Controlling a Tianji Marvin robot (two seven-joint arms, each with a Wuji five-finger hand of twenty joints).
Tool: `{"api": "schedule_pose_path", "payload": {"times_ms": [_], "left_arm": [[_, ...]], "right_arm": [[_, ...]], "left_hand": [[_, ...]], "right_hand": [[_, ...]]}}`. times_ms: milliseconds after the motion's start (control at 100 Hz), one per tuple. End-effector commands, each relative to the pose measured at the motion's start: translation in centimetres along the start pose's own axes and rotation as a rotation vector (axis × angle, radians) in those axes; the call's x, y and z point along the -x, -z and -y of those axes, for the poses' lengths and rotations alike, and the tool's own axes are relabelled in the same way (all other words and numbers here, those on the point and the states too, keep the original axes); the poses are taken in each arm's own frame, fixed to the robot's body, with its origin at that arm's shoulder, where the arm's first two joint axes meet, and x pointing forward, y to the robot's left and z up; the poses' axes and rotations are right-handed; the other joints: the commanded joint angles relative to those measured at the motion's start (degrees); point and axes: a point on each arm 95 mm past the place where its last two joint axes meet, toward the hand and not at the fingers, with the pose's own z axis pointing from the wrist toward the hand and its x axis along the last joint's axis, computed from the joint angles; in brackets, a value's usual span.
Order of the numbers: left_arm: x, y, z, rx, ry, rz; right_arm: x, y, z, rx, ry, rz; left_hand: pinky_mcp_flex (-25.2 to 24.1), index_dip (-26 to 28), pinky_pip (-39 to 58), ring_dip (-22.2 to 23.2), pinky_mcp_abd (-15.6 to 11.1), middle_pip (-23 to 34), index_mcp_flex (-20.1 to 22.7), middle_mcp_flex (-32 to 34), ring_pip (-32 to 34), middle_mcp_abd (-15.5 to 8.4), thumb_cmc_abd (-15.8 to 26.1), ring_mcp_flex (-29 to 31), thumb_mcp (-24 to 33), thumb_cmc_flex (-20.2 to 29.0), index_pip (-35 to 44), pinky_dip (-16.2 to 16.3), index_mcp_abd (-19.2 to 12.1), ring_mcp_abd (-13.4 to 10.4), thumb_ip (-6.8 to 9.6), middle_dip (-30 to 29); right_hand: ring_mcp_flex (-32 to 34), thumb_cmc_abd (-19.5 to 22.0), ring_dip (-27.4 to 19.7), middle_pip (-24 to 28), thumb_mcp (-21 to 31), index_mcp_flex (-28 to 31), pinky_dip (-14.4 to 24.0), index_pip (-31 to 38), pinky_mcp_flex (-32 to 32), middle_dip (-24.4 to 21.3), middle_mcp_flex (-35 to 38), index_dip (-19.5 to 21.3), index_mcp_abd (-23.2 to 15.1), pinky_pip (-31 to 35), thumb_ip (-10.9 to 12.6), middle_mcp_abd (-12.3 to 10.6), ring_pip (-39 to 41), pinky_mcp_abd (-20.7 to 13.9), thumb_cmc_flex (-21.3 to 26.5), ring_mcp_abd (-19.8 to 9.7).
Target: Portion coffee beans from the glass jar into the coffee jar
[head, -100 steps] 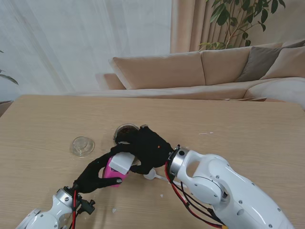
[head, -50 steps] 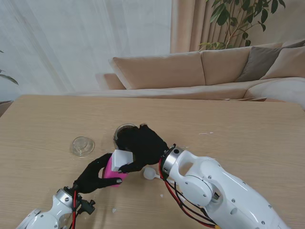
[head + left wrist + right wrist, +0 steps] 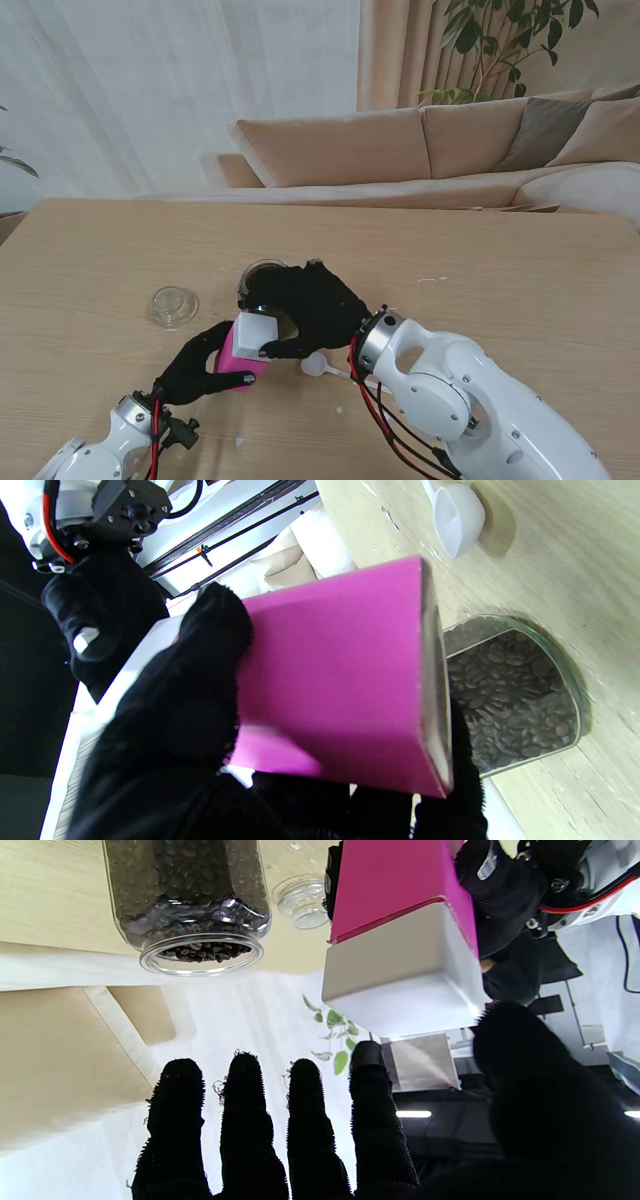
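At the wooden table [image 3: 500,250], our left hand [image 3: 200,366] grips the pink coffee jar [image 3: 236,362], white lid [image 3: 254,334] on, beside the open glass jar [image 3: 262,276] of beans. Our right hand [image 3: 308,306] hovers at the lid, fingers spread, grasping nothing. A clumsy pull risks toppling either jar; the white scoop [image 3: 316,365] lies just beside.

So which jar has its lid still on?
The pink coffee jar in the left robot hand; a white lid caps it. The glass jar of beans is open, its mouth uncovered.
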Motion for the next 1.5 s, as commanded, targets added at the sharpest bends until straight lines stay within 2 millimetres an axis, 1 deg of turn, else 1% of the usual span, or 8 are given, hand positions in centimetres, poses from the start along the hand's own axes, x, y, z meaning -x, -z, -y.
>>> {"api": "schedule_pose_path", "payload": {"times_ms": [0,80,130,270,400,910,1240,1490], "left_arm": [[-0.3,-0.1,-0.4,0.012,0.006,-0.005],[-0.3,-0.1,-0.4,0.014,0.005,-0.006],[-0.3,-0.1,-0.4,0.015,0.005,-0.005],[-0.3,-0.1,-0.5,0.018,0.005,-0.004],[-0.3,-0.1,-0.5,0.02,0.005,-0.006],[-0.3,0.0,-0.5,0.021,0.007,-0.004],[-0.3,-0.1,-0.5,0.016,0.005,-0.006],[-0.3,-0.1,-0.5,0.012,0.006,-0.007]], "right_arm": [[-0.3,0.5,0.3,-0.021,0.013,-0.01],[-0.3,0.9,0.2,-0.023,0.038,-0.018],[-0.2,1.0,0.2,-0.021,0.061,-0.022],[0.0,0.8,0.3,-0.013,0.088,-0.042],[0.2,0.4,0.6,-0.027,0.102,-0.077],[0.0,-1.3,0.8,-0.031,0.119,-0.122],[-0.3,-1.6,0.7,-0.039,0.071,-0.075],[-0.4,-2.1,0.8,-0.042,0.05,-0.059]], "left_hand": [[0.25,2.8,1.45,0.9,0.44,5.59,2.89,3.11,0.67,-4.89,7.91,0.34,6.66,7.0,8.76,1.0,-7.15,-0.74,2.54,2.3],[0.25,2.79,1.45,0.89,0.43,5.59,2.87,3.13,0.65,-4.93,7.92,0.3,6.68,7.05,8.75,1.0,-7.2,-0.77,2.54,2.31],[0.24,2.79,1.44,0.89,0.43,5.57,2.84,3.11,0.64,-4.94,7.93,0.27,6.71,7.09,8.73,0.99,-7.17,-0.74,2.55,2.31],[0.27,2.76,1.45,0.88,0.4,5.5,2.81,3.09,0.62,-4.88,7.99,0.23,6.67,7.11,8.69,1.0,-7.15,-0.8,2.54,2.31],[0.24,2.78,1.42,0.88,0.41,5.48,2.84,3.05,0.64,-4.85,8.02,0.29,6.61,7.12,8.71,0.99,-7.16,-0.72,2.54,2.33],[0.24,2.76,1.4,0.86,0.42,5.52,2.86,3.05,0.58,-4.82,8.04,0.25,6.42,7.07,8.65,0.99,-7.11,-0.7,2.55,2.3],[0.19,2.88,1.41,0.91,0.42,5.66,2.94,3.15,0.65,-4.84,7.96,0.29,6.43,7.13,8.78,1.01,-7.18,-0.66,2.59,2.33],[0.3,3.01,1.56,1.1,0.44,5.8,2.98,3.45,0.98,-4.77,7.9,0.48,6.34,7.32,9.06,1.08,-7.23,-0.68,2.57,2.65]], "right_hand": [[-1.66,-0.58,-1.09,-1.27,1.78,-3.63,-0.63,-2.94,-1.16,-1.07,-1.48,-1.13,-4.57,-1.47,3.51,-1.34,-1.56,0.67,4.27,-0.64],[-2.06,-4.77,-1.47,-1.06,13.32,-7.58,-1.07,-3.68,-1.41,-1.57,-3.31,-1.02,-9.85,-2.57,10.36,-3.06,-2.38,0.3,9.93,-1.18],[-1.74,-7.4,-1.57,-0.39,22.03,-8.5,-1.17,-3.23,-1.08,-1.81,-3.96,-0.84,-12.46,-2.78,10.93,-4.57,-2.35,-0.02,13.58,-1.44],[-2.51,-13.84,-1.98,1.43,32.3,-10.28,-1.55,-1.82,-0.84,-2.74,-6.76,-2.01,-15.79,-3.3,3.55,-6.18,-1.98,-0.93,20.4,-2.26],[-2.89,-16.06,-1.93,2.3,29.22,-10.88,-1.57,-1.32,-0.6,-2.6,-8.2,-2.5,-16.06,-3.16,0.46,-6.15,-1.57,-1.32,19.4,-2.58],[-2.15,-12.88,-0.84,4.6,19.69,-0.8,-0.66,11.8,0.1,-0.82,-6.51,3.61,-18.21,-0.66,-1.15,-6.04,0.89,-1.69,9.64,-2.28],[-1.44,-4.83,0.96,5.35,8.27,11.07,1.67,16.21,0.26,2.36,-3.0,9.22,-5.61,1.65,-0.77,-3.39,2.85,-1.4,-3.19,-1.64],[-0.16,-5.48,2.7,8.74,5.82,12.32,2.87,21.07,1.23,6.94,0.77,15.35,-4.12,4.08,-0.41,-3.09,5.74,-1.56,-3.32,-1.26]]}}
